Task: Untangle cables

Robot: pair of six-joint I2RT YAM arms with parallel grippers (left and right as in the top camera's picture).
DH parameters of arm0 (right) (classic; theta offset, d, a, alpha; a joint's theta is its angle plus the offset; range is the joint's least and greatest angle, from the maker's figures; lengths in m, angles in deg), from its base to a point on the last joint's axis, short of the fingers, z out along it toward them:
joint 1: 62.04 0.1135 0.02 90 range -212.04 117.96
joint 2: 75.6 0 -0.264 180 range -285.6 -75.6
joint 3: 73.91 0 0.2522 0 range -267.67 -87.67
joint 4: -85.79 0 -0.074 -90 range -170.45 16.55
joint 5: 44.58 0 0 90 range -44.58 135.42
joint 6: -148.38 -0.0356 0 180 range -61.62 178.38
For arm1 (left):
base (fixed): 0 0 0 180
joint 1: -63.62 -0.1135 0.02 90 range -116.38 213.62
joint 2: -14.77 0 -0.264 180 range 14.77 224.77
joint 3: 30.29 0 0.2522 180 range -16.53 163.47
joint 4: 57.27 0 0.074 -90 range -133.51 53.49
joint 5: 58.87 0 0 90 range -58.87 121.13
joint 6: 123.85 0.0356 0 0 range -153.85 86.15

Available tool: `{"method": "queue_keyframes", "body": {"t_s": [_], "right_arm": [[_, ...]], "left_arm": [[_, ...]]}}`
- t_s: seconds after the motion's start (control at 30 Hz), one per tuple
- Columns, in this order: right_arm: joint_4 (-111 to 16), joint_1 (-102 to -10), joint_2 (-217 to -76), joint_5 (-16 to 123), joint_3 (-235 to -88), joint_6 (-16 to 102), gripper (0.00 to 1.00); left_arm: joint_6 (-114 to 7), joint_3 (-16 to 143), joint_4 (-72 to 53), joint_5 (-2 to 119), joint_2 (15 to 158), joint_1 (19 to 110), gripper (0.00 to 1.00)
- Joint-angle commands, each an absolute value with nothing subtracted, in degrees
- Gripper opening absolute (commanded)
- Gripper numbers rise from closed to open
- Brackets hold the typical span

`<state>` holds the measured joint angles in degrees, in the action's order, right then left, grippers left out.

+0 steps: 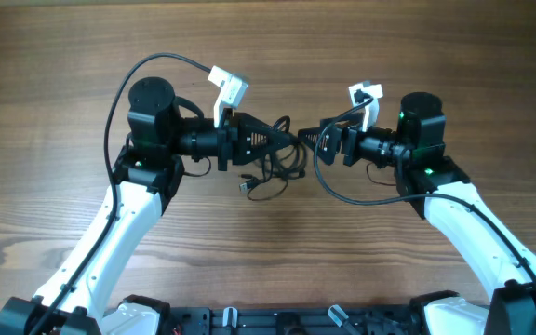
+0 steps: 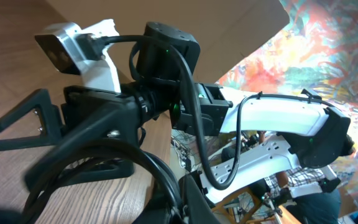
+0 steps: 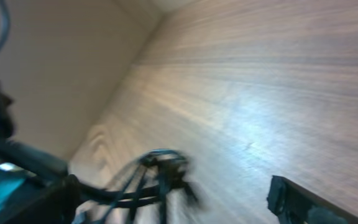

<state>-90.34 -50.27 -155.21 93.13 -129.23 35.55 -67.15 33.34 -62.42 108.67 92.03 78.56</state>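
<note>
Both my arms bent inward, wrists pointing at each other, left claw pinched shut on the cables, their loops sagging just below that claw, right claw spread wide just beside it

A wood-grain desk is seen underneath, a beige wall is glimpsed beyond, and a colourful painted backdrop is caught.

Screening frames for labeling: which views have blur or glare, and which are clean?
Overhead: sharp and evenly lit, with only soft shadows, so the cables are readable. Left wrist: the near foreground is soft and the background is sharper. Right wrist: heavy motion blur smears the cables, and there is bright glare on the table.
</note>
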Motion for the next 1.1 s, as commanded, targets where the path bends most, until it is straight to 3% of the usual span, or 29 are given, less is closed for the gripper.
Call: {"method": "queue_keyframes", "body": {"t_s": [0.0, 0.2, 0.5, 0.63, 0.8, 1.07], "right_arm": [[-89.97, -48.19, -155.76, 89.13, -129.4, 35.27, 0.97], [-89.59, -47.84, -155.76, 97.0, -129.4, 31.88, 1.0], [-85.09, -48.89, -155.76, 90.7, -129.4, 21.8, 1.0], [-81.11, -49.55, -155.74, 92.71, -129.4, 22.46, 1.0], [-79.54, -56.85, -155.74, 96.27, -129.4, 24.25, 1.0], [-82.69, -49.39, -155.76, 99.22, -129.38, 34.24, 1.0]], "left_arm": [[-65.77, 33.58, -62.79, 109.39, 90.96, 80.33, 0.04], [-65.58, 33.58, -62.79, 108.39, 90.96, 80.55, 0.04], [-65.58, 33.58, -62.79, 104.73, 90.96, 80.55, 0.04], [-65.58, 33.58, -62.77, 102.9, 90.96, 80.55, 0.04], [-65.58, 33.58, -62.75, 102.02, 90.96, 80.55, 0.04], [-65.6, 33.58, -62.77, 101.87, 90.96, 80.55, 0.04]]}}
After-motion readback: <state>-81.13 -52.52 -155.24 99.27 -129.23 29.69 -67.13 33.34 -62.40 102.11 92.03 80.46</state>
